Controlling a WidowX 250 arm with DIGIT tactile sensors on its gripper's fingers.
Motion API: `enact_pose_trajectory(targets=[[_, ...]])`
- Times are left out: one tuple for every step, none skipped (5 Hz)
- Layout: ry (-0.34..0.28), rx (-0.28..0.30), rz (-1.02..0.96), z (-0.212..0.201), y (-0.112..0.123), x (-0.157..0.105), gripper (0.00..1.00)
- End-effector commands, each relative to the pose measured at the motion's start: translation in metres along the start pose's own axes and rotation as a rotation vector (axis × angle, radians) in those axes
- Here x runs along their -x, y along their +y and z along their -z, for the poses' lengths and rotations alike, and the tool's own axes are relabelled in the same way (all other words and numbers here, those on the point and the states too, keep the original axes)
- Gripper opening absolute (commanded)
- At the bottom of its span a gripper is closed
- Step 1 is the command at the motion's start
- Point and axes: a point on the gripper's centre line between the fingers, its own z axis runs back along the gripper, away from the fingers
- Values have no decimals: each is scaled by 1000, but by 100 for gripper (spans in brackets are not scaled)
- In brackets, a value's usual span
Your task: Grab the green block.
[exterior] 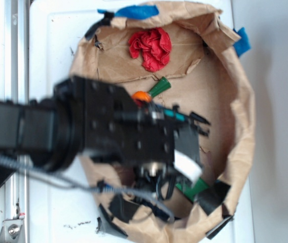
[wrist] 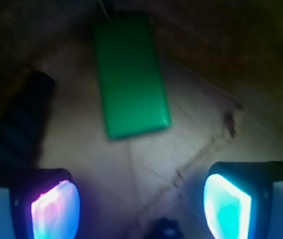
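Two finger pads [wrist: 56,209] show at the bottom of the wrist view, one glowing pink-white on the left and one cyan on the right, standing well apart with bare brown paper between them, so the pincer is spread and holds nothing. The green block [wrist: 131,74] lies ahead of them on the paper floor, flat and unobstructed, its long side running away from the camera; no pad touches it. A dark, blurred shape [wrist: 24,119] sits to the block's left (too soft to identify).

From the exterior view, the gripper [exterior: 184,177] hangs low over the near end of a crumpled brown paper bag [exterior: 240,116] that has been opened out into a shallow basin. Only a corner of the green block [exterior: 192,188] peeks out beside the white finger, the rest being hidden under the black arm [exterior: 108,126]. Farther back in the bag lie a toy carrot [exterior: 151,92] with a green stem and a wad of red cloth [exterior: 150,48], both well away from the work.

As a judgement, the reach is largely made but the grab itself is not yet begun: the fingers probably must advance until they straddle the block, descend, and close. The block's flatness leaves little side face to pinch, so a shallow approach could slip over it.
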Motion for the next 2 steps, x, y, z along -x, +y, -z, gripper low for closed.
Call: enact_pose_trajectory(targets=[[-49, 41, -31, -25, 2, 28, 100], [-39, 39, -37, -21, 8, 18, 100]])
